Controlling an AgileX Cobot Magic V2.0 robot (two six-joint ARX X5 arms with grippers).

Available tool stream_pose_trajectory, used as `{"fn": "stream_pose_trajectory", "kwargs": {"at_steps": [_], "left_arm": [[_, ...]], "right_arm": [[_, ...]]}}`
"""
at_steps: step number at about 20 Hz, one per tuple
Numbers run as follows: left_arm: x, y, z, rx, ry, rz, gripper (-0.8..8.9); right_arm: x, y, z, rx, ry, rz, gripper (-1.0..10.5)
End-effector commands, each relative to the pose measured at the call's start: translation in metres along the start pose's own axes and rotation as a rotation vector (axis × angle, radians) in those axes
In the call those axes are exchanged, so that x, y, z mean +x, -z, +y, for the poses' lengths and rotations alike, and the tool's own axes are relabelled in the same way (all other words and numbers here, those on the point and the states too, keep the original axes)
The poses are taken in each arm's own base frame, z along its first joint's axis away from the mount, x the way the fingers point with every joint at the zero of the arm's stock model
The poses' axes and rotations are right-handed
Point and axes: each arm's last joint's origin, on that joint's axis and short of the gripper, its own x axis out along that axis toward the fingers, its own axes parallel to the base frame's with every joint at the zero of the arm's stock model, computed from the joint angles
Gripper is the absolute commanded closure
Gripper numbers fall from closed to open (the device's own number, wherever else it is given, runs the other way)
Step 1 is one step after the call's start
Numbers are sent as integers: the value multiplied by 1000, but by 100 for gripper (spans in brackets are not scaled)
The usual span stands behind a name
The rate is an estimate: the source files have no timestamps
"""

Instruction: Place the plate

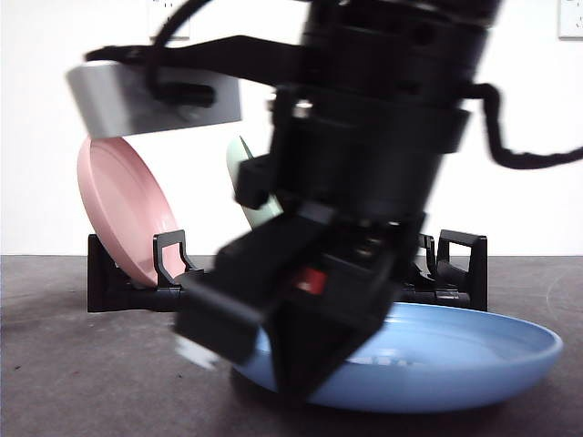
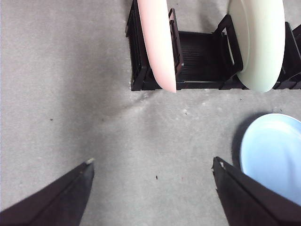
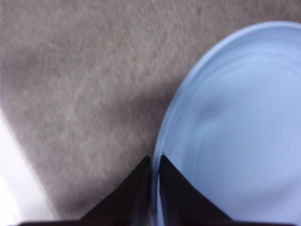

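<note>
A light blue plate (image 1: 455,355) (image 2: 275,150) (image 3: 235,132) lies flat on the dark table in front of a black dish rack (image 1: 460,264) (image 2: 202,52). My right gripper (image 1: 291,387) (image 3: 155,160) is down at the plate's near-left rim. Its two black jaws are pinched together, with the thin rim edge between them. My left gripper (image 2: 153,161) hangs open above bare table, apart from both the rack and the blue plate. It holds nothing.
A pink plate (image 1: 123,218) (image 2: 157,42) stands on edge in the rack's left slot. A pale green plate (image 1: 246,182) (image 2: 258,42) stands further right, mostly hidden behind the arm in the front view. A white wall backs the table.
</note>
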Motion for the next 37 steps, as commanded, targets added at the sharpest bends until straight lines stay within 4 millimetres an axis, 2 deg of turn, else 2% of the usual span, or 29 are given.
{"fn": "stream_pose_trajectory", "kwargs": {"at_steps": [1, 7, 15, 16, 19, 23, 25, 27, 29, 31, 34, 37], "left_arm": [[-3, -5, -2, 14, 7, -22, 408], [-3, -5, -2, 14, 7, -22, 408], [-3, -5, -2, 14, 7, -21, 408], [-3, -5, -2, 14, 7, -21, 408], [-3, -5, -2, 14, 7, -21, 408], [-3, -5, -2, 14, 7, -21, 408], [-3, -5, -2, 13, 7, -21, 408], [-3, -5, -2, 13, 7, -21, 408], [-3, -5, -2, 13, 7, -20, 408], [-3, -5, -2, 13, 7, -20, 408], [-3, -5, -2, 12, 7, -22, 408], [-4, -8, -2, 19, 11, -56, 408]], "right_arm": [[-2, -16, 5, -42, -21, -59, 930], [-12, -39, 4, -48, -38, -154, 930], [9, -34, 10, -85, -35, -64, 928], [9, -33, 10, -86, -35, -59, 913], [10, -30, 9, -94, -35, -25, 766], [8, -31, 11, -73, -88, -22, 762], [3, -36, 12, -63, -168, -27, 711], [-7, -44, 12, -35, -239, -31, 630], [-26, -57, 7, -1, -266, -56, 622], [-50, -66, -5, 21, -222, -128, 625], [-87, -66, -43, 116, -92, -282, 645], [-116, -48, -94, 211, 8, -364, 683]]}}
